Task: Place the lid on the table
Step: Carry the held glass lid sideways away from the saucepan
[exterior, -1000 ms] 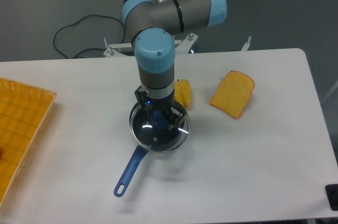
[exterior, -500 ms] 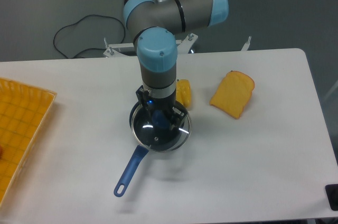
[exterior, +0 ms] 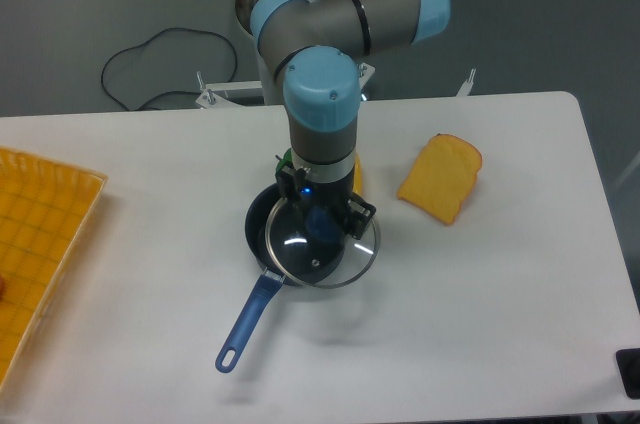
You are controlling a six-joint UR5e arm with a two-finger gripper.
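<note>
Gripper [exterior: 320, 223] clamped on blue knob of lid [exterior: 321, 249], fingers closed on it. Arm hangs vertical from above, wrist pointing straight down. Lid held off-centre over saucepan [exterior: 262, 232], overhanging pan's right side above table [exterior: 480, 284]. Pan contents not discernible. Yellow tray [exterior: 40, 244] at left edge.

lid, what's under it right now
The lid, held by the gripper at its knob, hangs partly over the dark saucepan, shifted right of it. Under the rest is the white table. The pan's inside cannot be made out.
</note>
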